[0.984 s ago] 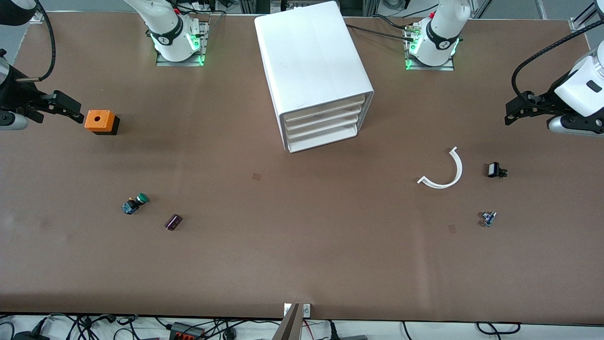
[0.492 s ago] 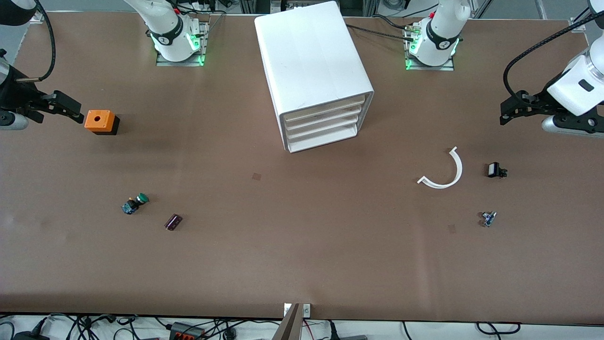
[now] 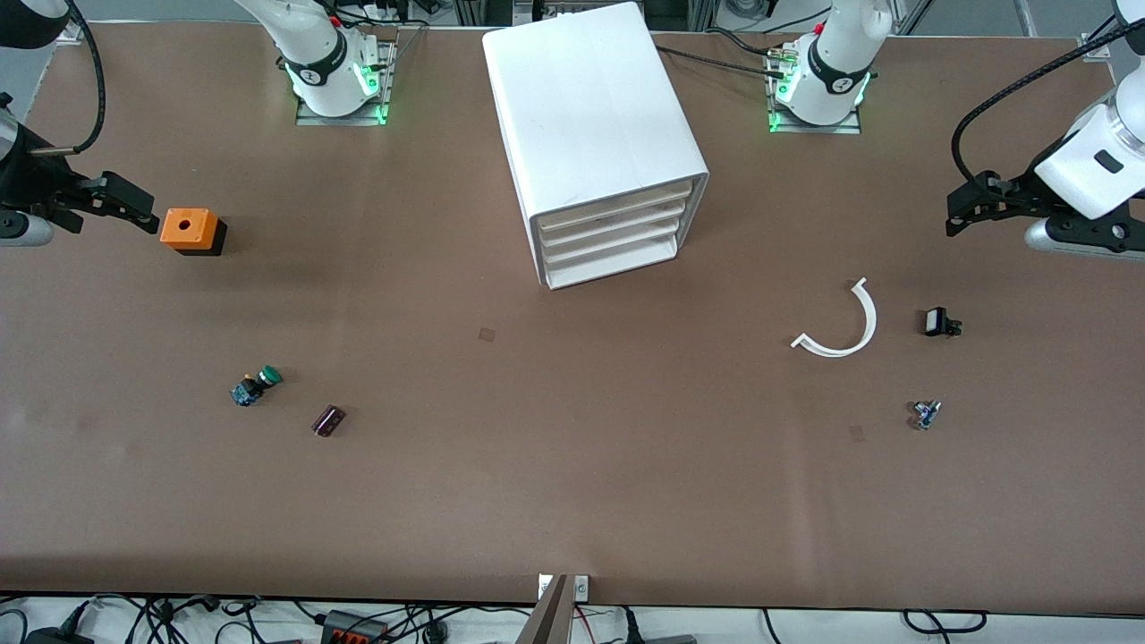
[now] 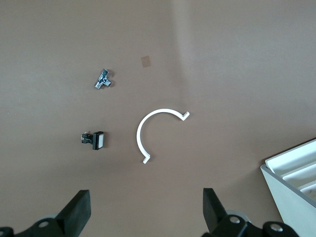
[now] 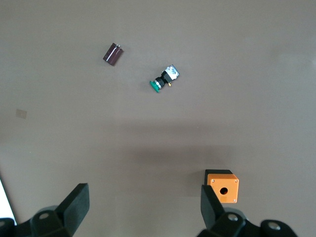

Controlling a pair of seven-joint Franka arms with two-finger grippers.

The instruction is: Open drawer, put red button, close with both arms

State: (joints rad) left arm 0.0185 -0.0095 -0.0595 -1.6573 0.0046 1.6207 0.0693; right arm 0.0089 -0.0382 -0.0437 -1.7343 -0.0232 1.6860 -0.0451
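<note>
The white drawer unit (image 3: 595,134) stands on the desk (image 3: 572,483) between the two arm bases. Its long axis runs toward the front camera, and its drawer fronts (image 3: 617,234) are skewed a little toward the left arm's end. All of its drawers are flush.

Where the red button lies cannot be told from these views. One button in sight is a green-capped button (image 3: 257,385) lying on its side beside a dark cylinder (image 3: 328,420).

The right pincer (image 3: 134,210) hovers just beside the orange box (image 3: 190,231), its fingers (image 5: 74,205) spread wide and empty.

The left pincer (image 3: 971,210) hangs over the desk's left-arm end, near a white curved strip (image 3: 836,326) and a small black part (image 3: 939,322). It is likewise wide and empty.
</note>
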